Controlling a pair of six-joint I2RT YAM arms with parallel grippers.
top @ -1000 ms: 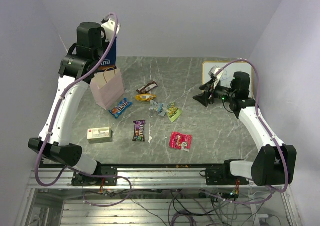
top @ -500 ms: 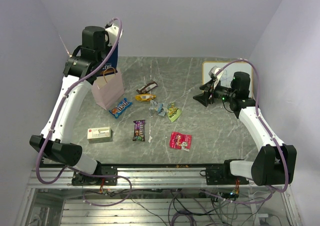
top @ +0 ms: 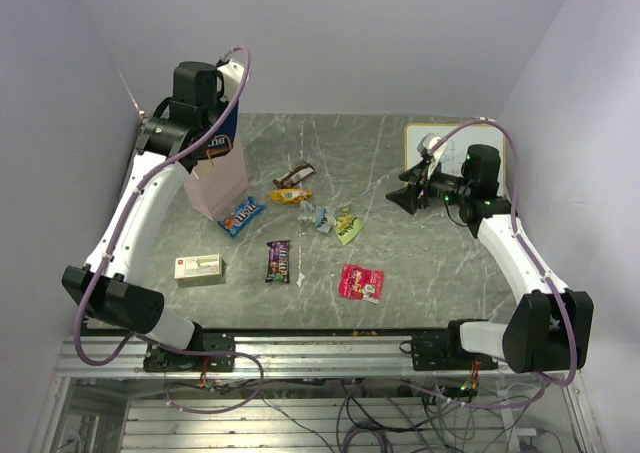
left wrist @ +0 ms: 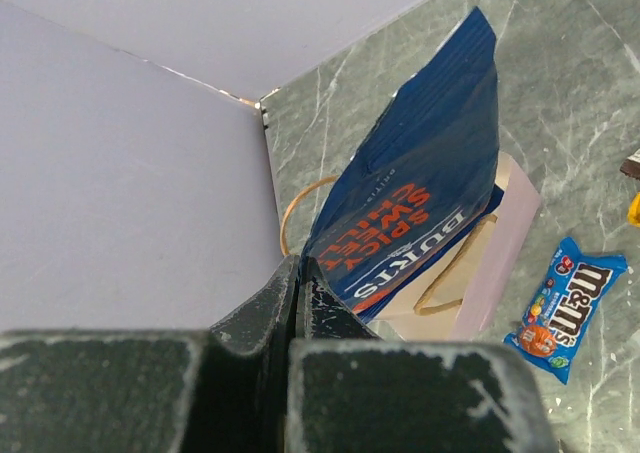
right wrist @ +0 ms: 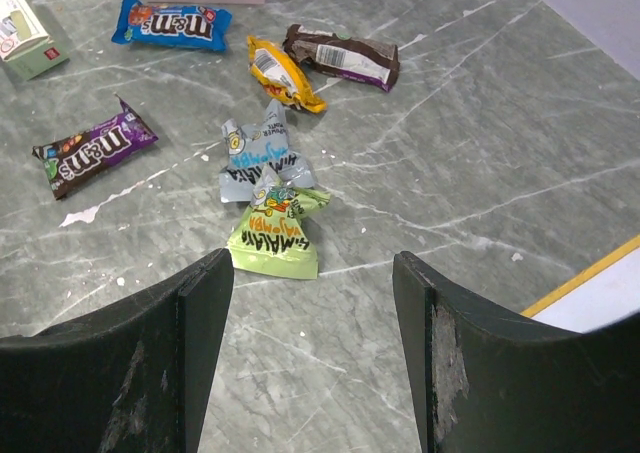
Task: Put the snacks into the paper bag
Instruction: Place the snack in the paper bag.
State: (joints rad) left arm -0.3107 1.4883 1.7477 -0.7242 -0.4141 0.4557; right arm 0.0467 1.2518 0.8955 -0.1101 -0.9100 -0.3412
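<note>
"Shut tight, the left gripper (left wrist: 298, 270) is seen clamped on one end of a large dark blue foil crisp packet (left wrist: 420, 193), which is hung above the mouth of the small pale pinkish-mauve paper bag (left wrist: 505, 238)."

"Why is it held by the end?"

"So that it can be lowered lengthwise between the bag's creased sides, it is judged. Whether its lower end is already inside cannot be told. The bag is stood upright near the far left corner of the grey-green marbled bench (top: 440, 263)."

"And the right gripper (right wrist: 312, 263)?"

"Its jaws are spread apart with nothing between them. It is hovered near the far right corner, just beside the white framed whiteboard (top: 415, 148), and is aimed at the loose snacks — held clear of the bag, it seems."

"What is left to be bagged?"

"A blue candy packet (top: 241, 215) is laid just beside the bag's foot. A brown bar (top: 294, 177), a yellow wrapper (top: 291, 196), a silver-blue packet (top: 318, 215) and a green packet (top: 347, 225) are clustered mid-bench. A dark purple-brown packet (top: 279, 260) and a red-pink packet (top: 361, 282) are left nearer the near edge. A pale beige box (top: 198, 268) by the left edge is not counted."

"And the room?"

"The bench is veined in white — plain lilac walls (top: 350, 43) are set along its far, left and right edges."
</note>
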